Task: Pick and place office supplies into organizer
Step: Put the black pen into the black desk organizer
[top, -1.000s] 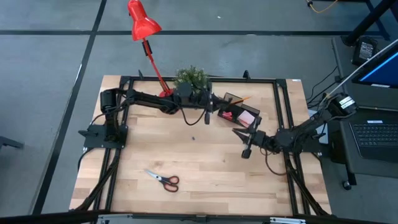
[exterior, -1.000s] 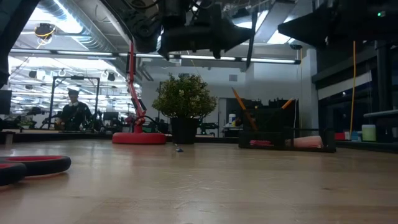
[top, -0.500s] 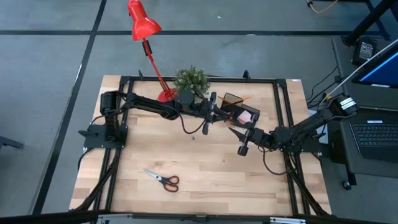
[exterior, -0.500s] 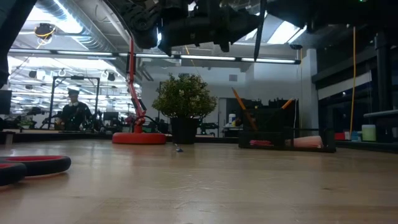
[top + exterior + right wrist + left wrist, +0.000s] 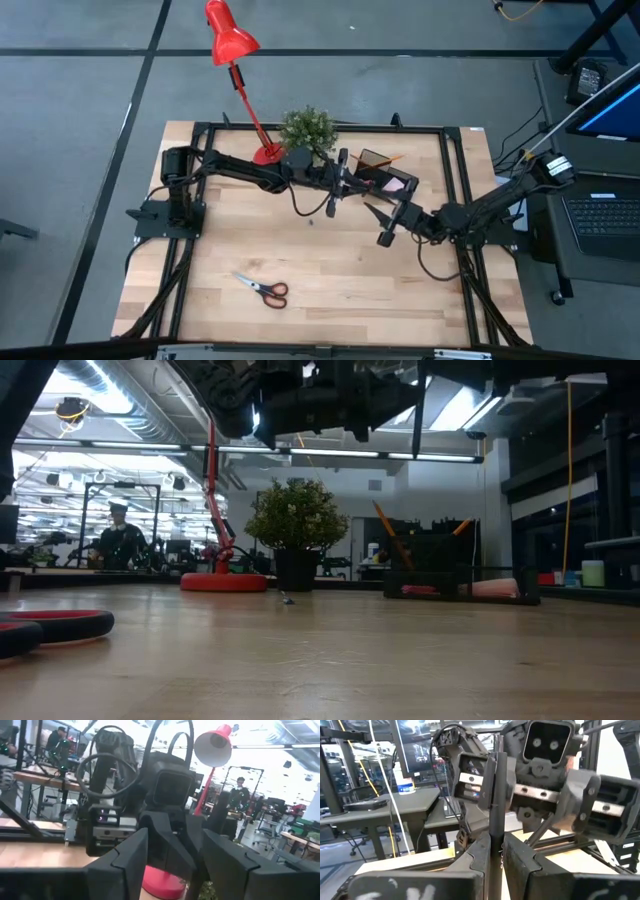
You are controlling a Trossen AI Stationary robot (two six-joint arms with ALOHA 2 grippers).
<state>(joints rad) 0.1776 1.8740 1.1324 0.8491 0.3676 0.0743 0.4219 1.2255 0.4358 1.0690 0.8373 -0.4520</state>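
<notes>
Jaws on the right gripper [image 5: 382, 226] stand about half open, seen in its wrist view as two dark fingers [image 5: 125, 857] well apart. Those on the left gripper [image 5: 337, 180] pinch a thin black pen [image 5: 496, 795] that stands upright between the fingers [image 5: 481, 851].

Nearest the front edge of the table [image 5: 340, 300], the red-and-black-handled scissors [image 5: 264, 289] lie flat on bare wood, well apart from both arms; the front half of the tabletop around them is open room. A small dark speck [image 5: 310, 223] sits alone near the middle.

Farther back, the two grippers face each other above the wood, the right one reaching in from the right side, the left one reaching across from the left. Just behind them the black organizer [image 5: 384, 175] rests near the rear right of the table, holding a pink pad [image 5: 395, 187] and an orange pencil [image 5: 392, 158] that leans out. The potted plant [image 5: 306, 128] and the base of the red lamp [image 5: 266, 152] crowd the rear edge beside the left arm, leaving little room there.

In the room beyond, a person [image 5: 117, 538] shows far behind.
</notes>
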